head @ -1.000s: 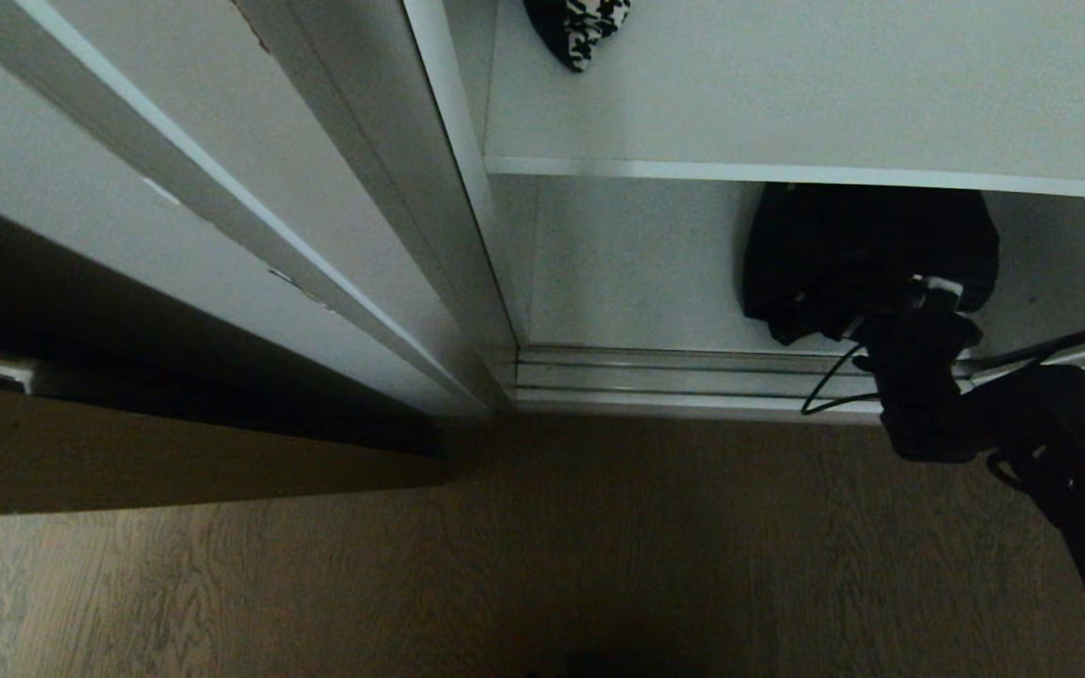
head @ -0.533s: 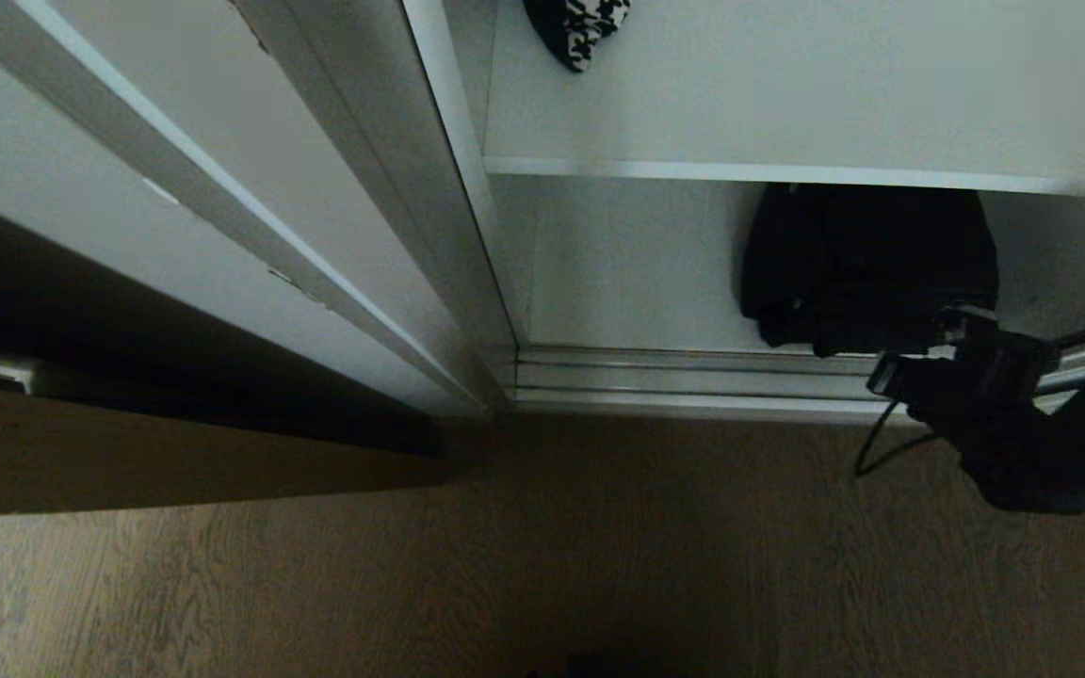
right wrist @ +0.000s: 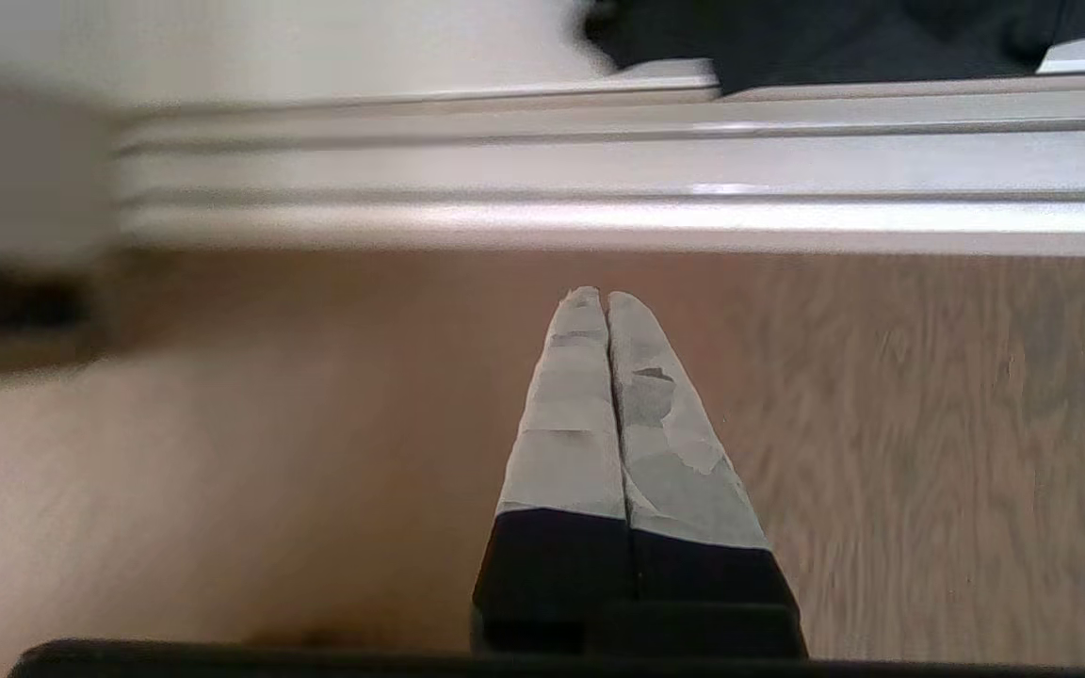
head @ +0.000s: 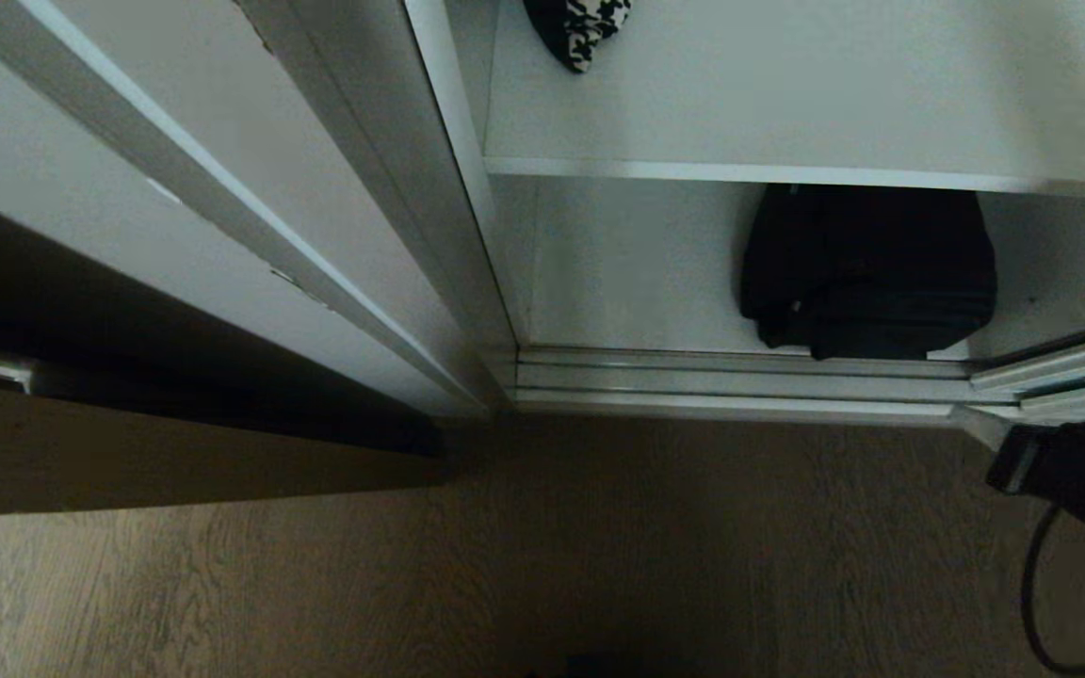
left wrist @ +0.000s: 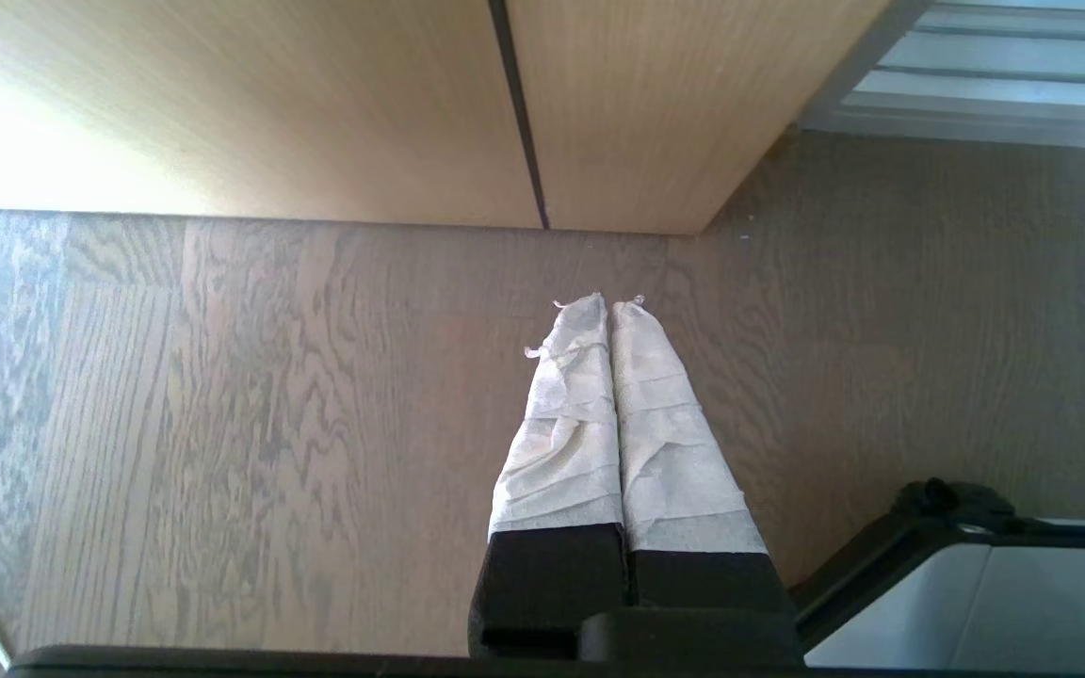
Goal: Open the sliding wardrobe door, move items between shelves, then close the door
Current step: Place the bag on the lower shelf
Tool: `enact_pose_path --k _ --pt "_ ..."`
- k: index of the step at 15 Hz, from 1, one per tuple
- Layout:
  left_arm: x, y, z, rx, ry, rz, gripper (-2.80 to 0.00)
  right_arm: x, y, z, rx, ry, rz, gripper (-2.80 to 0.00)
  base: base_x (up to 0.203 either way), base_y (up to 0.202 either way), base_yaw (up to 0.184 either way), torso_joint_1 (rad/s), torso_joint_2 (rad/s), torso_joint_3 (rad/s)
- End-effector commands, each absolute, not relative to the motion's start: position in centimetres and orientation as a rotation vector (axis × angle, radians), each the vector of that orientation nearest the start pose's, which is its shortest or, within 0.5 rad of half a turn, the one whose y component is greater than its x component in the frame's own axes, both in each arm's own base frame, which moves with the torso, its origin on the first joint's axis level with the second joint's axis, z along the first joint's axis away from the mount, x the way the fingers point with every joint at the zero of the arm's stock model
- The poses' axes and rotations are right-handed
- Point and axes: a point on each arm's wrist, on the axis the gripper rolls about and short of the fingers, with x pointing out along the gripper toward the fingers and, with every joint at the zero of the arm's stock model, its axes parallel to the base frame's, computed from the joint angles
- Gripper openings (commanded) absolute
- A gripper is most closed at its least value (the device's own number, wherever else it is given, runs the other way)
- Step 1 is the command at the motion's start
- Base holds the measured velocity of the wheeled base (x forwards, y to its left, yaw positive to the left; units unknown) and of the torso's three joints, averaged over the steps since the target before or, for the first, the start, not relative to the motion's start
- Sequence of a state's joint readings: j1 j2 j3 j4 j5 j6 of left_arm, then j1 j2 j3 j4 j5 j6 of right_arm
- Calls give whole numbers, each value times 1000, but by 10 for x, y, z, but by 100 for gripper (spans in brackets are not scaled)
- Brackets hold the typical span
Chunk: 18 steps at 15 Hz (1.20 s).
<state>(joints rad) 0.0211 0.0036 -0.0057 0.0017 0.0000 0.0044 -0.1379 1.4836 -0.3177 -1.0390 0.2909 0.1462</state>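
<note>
The black bag (head: 867, 273) is soft, matt cloth, creased in folds. The shelves (head: 787, 104) are smooth, matt white board. The floor track (head: 740, 381) is ribbed silvery metal with a dull sheen. The floor (head: 599, 546) is matt wood grain. Both grippers' fingers (left wrist: 590, 414) (right wrist: 580, 414) are wrapped in wrinkled pale tape over black plastic.

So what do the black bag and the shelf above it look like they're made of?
The black bag looks like soft matte fabric: it slumps and folds. The shelf looks like smooth white laminated board with a thin white front edge, though the core can't be told.
</note>
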Motion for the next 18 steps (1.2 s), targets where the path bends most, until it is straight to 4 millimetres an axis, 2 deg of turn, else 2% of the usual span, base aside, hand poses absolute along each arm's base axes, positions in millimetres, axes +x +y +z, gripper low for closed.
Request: enact_pose_path --k 1,4,6,8,11,12,18 --pt "-23 0 77 3 -2 21 -280 122 -6 177 110 -54 177 -280 0 0 0 0 0 0" --pt "-23 0 77 5 -1 21 -280 55 0 160 71 -93 105 -280 0 0 0 0 0 0" --pt "-23 0 77 5 -1 21 -280 25 1 138 45 -70 56 -280 0 0 0 0 0 0" --pt "-23 0 77 5 -1 21 -280 4 2 110 8 15 29 -280 0 0 0 0 0 0" --pt "-23 0 77 4 -1 21 -280 -15 1 84 -50 47 43 -280 0 0 0 0 0 0" --pt "-23 0 77 3 -2 21 -280 -20 1 80 -60 8 42 -280 0 0 0 0 0 0" --pt "-23 0 77 5 -1 21 -280 -23 1 75 -54 -3 40 -280 0 0 0 0 0 0"
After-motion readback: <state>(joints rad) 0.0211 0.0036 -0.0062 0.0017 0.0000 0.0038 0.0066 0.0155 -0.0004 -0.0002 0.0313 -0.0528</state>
